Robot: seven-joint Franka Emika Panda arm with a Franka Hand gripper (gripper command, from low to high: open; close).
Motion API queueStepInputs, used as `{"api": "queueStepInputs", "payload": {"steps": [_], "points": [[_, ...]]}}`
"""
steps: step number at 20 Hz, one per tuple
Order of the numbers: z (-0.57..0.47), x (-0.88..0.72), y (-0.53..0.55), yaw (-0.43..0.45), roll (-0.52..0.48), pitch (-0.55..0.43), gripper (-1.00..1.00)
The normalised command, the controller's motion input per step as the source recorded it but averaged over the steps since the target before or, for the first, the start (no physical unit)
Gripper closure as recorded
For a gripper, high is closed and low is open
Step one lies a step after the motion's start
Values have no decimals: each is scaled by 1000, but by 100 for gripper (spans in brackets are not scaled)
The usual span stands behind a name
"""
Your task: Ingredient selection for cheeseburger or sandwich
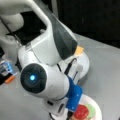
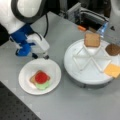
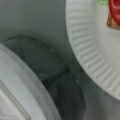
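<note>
The gripper (image 2: 40, 56) is hanging low over the grey desk (image 2: 75, 100) in a front view, just past the far rim of the paper plate (image 2: 26, 86) and between that plate and the round white tray (image 2: 75, 75). Its two dark fingers (image 2: 46, 57) are pointing down with a gap showing between them, and nothing is sitting in that gap; whether they are fully spread I cannot tell.

On the paper plate a half-built sandwich is lying: a tan bread square (image 2: 32, 80) at the bottom, green lettuce (image 2: 42, 86) on it, and a red tomato disc (image 2: 41, 77) on top. This stack is sitting near the fingers but apart from them, toward a front view's bottom. In a front view taken from behind the arm, the tomato disc (image 1: 81, 111) and lettuce (image 1: 91, 110) are peeking out below the blue wrist part (image 1: 75, 97).

The tray, divided by raised ribs, is carrying the rest of the ingredients well apart from the fingers: a second bread square (image 2: 92, 40) in the far compartment, a brown patty (image 2: 113, 49) at a front view's right, and an orange cheese square (image 2: 113, 70) below it.

The wrist view is showing the ribbed plate rim (image 3: 85, 47), a corner of the bread (image 3: 112, 22) and tomato (image 3: 115, 10), and the tray edge (image 3: 30, 95).
</note>
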Motion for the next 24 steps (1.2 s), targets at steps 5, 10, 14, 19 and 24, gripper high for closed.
{"api": "queueStepInputs", "payload": {"steps": [5,10,14,19,24], "points": [[77,-673,584,-186,-596,-53,-100],[26,-667,402,-201,-568,-114,-100],[-21,-676,315,-205,-437,-149,-100],[-115,-606,288,-175,-321,-176,-100],[-126,-485,293,-65,-233,-223,-100]]}}
